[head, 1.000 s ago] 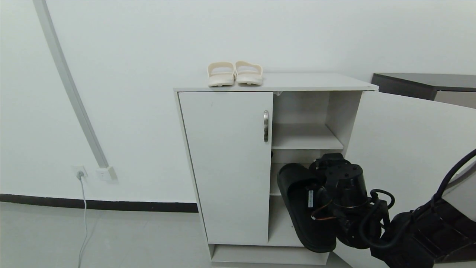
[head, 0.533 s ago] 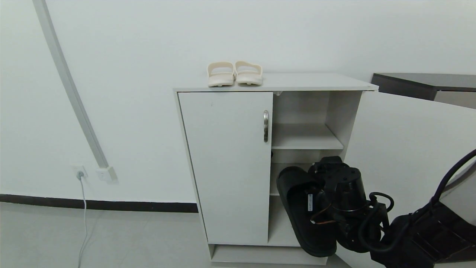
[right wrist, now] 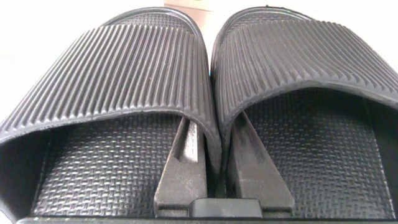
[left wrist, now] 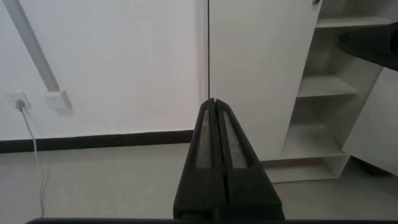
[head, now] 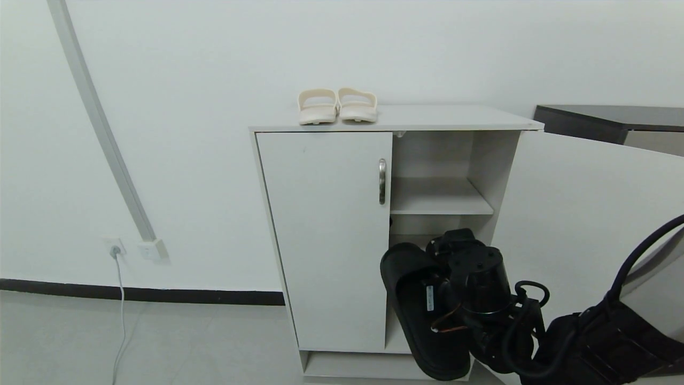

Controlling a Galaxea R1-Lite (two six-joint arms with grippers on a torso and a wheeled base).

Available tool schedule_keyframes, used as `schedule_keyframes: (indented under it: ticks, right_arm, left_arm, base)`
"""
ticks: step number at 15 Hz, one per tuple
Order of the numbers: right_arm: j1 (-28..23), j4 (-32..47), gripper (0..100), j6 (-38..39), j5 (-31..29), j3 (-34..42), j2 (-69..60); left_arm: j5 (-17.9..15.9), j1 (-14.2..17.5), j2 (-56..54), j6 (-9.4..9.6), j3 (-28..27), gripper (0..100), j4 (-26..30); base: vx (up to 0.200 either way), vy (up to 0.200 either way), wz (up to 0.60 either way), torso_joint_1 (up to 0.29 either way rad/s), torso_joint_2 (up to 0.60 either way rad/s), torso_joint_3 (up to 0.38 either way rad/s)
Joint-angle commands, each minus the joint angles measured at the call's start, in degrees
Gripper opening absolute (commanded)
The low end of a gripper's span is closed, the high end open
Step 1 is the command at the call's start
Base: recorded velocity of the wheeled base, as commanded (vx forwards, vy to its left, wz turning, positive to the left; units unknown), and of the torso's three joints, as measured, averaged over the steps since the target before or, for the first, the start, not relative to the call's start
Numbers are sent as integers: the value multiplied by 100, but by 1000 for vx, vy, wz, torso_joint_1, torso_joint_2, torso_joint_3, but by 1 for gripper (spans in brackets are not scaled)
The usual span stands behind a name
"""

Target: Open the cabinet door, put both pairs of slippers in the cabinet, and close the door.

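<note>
- Head view: right tool [right wrist: 213, 134] holds the black slippers [head: 422, 310] as a pair, low down in front of the open right half of the cabinet [head: 454, 115]. The right wrist view shows one finger [right wrist: 183, 168] inside each slipper, clamped on the two inner walls pressed together.
- Left tool [left wrist: 213, 109] is closed on nothing and sits well apart from the cabinet, facing it.
- Cream slippers [head: 337, 106] sit side by side on the cabinet top, well above the right tool.
- Risk, grip: only two soft walls are pinched. My read is that a knock could make one slipper pivot or slide out.
- Risk, fit: the pair hangs long-way up. It looks taller than the gap under the upper shelf [head: 438, 200], so it likely needs laying flat before going in. Otherwise one end would catch a shelf edge.
- Edges: the closed left door [head: 326, 240] is just to the tool's left. The slipper's edge overlaps the door's edge in the head view; cannot tell if they touch. The base plinth [head: 374, 366] is just below the pair's lower end.
- Right door [head: 577, 214] stands swung open just to the tool's right. The arm passes close and could nudge it.
- Open room: straight ahead of the tool, between the left door's edge and the cabinet's right wall.
</note>
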Motion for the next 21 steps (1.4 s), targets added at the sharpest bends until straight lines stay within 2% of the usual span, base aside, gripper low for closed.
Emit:
schedule_keyframes:
  ticks: [1,3,6,13,18,21]
  right_arm:
    - [183,4,0,11,-124,-32,68]
    - [201,-5,0,19,-405,-137,209]
    - [201,-5,0,37,-432,-137,253]
    - [192,-5,0,55,-520,-111,358]
    - [183,-286,0,81,-458,-146,657]
    - [183,-735,0,309,-344,-586,1483]
  left_arm:
    - [24,1,11,-9,0,0,-1]
    - [42,1,11,-9,0,0,-1]
    - [51,1,11,-18,0,0,-1]
    - [51,1,11,-18,0,0,-1]
    - [59,1,11,-44,0,0,-1]
    - [59,1,11,-35,0,0,-1]
  base:
    - [0,0,0,0,0,0]
    - [0,0,0,0,0,0]
    - [0,0,0,0,0,0]
    - [0,-200,0,0,2,0]
    - [0,0,0,0,0,0]
    - [0,0,0,0,0,0]
